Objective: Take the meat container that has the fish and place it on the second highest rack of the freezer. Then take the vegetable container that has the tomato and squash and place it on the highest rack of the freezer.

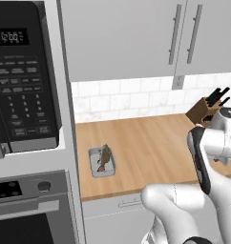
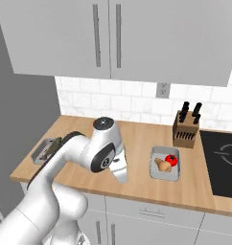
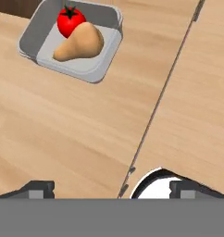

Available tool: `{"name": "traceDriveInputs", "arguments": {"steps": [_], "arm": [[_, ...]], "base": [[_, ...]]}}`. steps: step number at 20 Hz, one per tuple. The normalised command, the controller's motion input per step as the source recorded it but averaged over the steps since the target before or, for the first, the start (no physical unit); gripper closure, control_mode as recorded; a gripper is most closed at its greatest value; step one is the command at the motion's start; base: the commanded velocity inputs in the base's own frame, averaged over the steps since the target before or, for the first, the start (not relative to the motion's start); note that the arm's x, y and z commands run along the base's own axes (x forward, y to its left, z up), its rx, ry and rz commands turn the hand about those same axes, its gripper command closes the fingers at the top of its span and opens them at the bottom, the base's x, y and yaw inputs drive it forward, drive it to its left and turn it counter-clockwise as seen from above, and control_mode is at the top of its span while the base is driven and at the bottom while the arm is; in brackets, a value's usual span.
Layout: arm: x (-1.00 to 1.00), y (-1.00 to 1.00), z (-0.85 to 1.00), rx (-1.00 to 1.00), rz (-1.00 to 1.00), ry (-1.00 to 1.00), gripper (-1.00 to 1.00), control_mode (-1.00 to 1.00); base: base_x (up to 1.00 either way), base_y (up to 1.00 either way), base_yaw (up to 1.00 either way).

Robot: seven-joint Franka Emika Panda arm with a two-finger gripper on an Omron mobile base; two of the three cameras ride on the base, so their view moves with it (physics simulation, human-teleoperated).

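**A:** Start with the left base view. What is on the counter?

**B:** A smooth wooden counter (image 1: 151, 143) with pale grain. Near its left front edge sits the meat container (image 1: 101, 162), a shallow grey tray with rounded corners, and the fish (image 1: 104, 157) lies in it, brownish and slender. A black microwave (image 1: 23, 76) with a button panel is built in to the left, and a wooden knife block (image 1: 206, 108) with dark handles stands at the back right, against white tiled wall. The glossy white arm (image 1: 203, 157) rises at the lower right.

**A:** And from the right base view?

**B:** The vegetable container (image 2: 165, 163), the same grey rounded tray, rests on the counter in front of the knife block. Inside it a round red tomato (image 2: 171, 160) touches a tan, pear-shaped squash (image 2: 161, 165). The meat container is at the far left edge, partly behind the arm. A flat black cooktop (image 2: 223, 155) lies to the right, and grey cabinets (image 2: 113, 36) with bar handles hang above.

**A:** The hand view?

**B:** The gripper (image 3: 111, 187) hovers over bare wood, its two dark fingertips (image 3: 40, 187) spread wide apart, holding nothing. The vegetable container is at the upper left, well apart from the tips.
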Motion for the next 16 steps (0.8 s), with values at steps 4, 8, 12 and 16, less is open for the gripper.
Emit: {"name": "traceDriveInputs", "arguments": {"steps": [4,8,12,16], "arm": [[0.16,-1.0,-0.01,0.27,-0.21,0.11,-1.0,-1.0],[0.11,-0.84,-0.01,0.23,-0.06,0.1,-1.0,-1.0],[0.13,-0.59,-0.08,0.12,-0.09,0.03,-1.0,-1.0],[0.29,-0.19,-0.27,0.01,-0.07,0.01,-1.0,-1.0]], "base": [[0.0,0.0,0.0],[0.0,0.0,0.0],[0.0,0.0,0.0],[0.0,0.0,0.0]]}}
